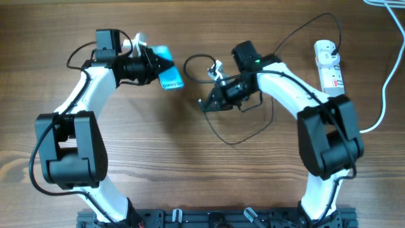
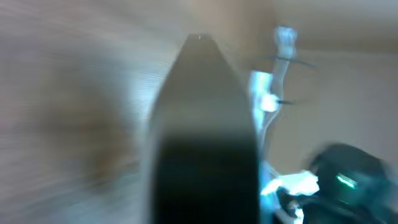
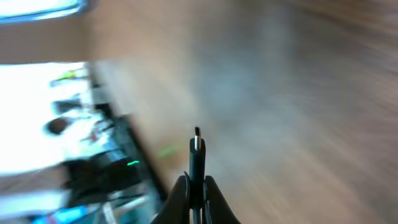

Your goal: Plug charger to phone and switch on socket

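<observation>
The teal-green phone point(image 1: 169, 76) is lifted off the table at the back left, and my left gripper point(image 1: 158, 67) is shut on one end of it. In the blurred left wrist view the phone point(image 2: 205, 130) shows as a dark slab filling the middle and hiding the fingers. My right gripper point(image 1: 206, 104) hangs near the table's centre. It point(image 3: 197, 184) is shut on the charger plug point(image 3: 197, 155), whose metal tip points away from it. The charger's thin black cable point(image 1: 240, 138) loops over the table and runs back to the white socket point(image 1: 330, 68) at the far right.
A thick white cord point(image 1: 385, 95) curves down the right edge beside the socket. Loops of black cable lie under and behind the right arm point(image 1: 291, 88). The left arm point(image 1: 82, 95) arches over the left side. Both wrist views are motion-blurred.
</observation>
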Motion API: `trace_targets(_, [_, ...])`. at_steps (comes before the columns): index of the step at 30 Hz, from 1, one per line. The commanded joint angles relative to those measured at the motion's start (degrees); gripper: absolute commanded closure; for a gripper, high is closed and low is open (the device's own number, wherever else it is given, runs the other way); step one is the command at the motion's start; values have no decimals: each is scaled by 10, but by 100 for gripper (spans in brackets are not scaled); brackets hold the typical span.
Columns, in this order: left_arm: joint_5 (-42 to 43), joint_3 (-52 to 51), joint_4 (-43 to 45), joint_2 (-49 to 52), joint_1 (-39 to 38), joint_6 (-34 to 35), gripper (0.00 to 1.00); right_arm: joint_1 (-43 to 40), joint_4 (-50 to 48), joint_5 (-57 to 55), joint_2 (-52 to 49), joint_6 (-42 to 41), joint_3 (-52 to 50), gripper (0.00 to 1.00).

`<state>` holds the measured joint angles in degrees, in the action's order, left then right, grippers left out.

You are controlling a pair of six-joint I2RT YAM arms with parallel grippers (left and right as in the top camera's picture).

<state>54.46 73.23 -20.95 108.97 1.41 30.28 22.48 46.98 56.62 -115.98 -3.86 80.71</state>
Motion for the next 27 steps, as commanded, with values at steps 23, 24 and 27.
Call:
trace_targets(23, [159,6,189,-3,-64,259,96,-16,-93,258,49,-74,-4,96])
trace_targets(24, [160,6,189,-3,-64,256,96,-16,-106,255,49,-85,-4,96])
trace_targets(27, [160,6,189,-3,-64,255,96,-16,-125,256,49,-113,-4,96])
